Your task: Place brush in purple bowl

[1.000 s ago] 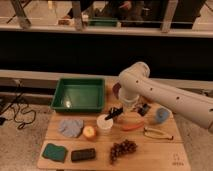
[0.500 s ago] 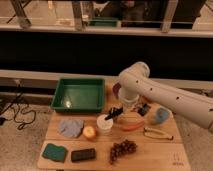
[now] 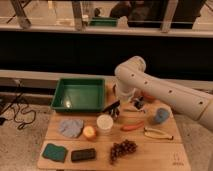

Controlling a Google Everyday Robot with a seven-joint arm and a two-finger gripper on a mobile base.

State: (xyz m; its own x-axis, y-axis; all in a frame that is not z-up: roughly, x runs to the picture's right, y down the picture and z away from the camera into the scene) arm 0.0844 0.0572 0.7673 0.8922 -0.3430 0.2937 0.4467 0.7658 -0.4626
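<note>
Take the green tray [image 3: 79,94] as your reference; it sits at the back left of the wooden table [image 3: 150,150].

Your gripper [image 3: 116,111] hangs just off the tray's right front corner, high over the table, at the end of the white arm [image 3: 150,87] that reaches in from the right. Its fingers are closed on the brush [image 3: 111,106]: a slim dark stick shows at the fingertips, angled up to the right, with its lower end close to the tray's right wall.

You cannot make out a purple bowl with any certainty. The arm covers the area right of the tray, and only an orange-red rim [image 3: 148,97] shows behind it there.

Directly in front of the gripper, a white cup [image 3: 105,123] stands upright, near the tray's front right corner. Right of the cup lies a carrot [image 3: 132,127], and further right a banana [image 3: 158,133] and a blue-grey object [image 3: 160,115].

In front of the tray you see a blue-grey cloth [image 3: 71,127] and, just beside it, an apple [image 3: 89,132]. Nearer the table's front edge: a green sponge [image 3: 55,152], a black block [image 3: 83,155] and a bunch of grapes [image 3: 123,148].
</note>
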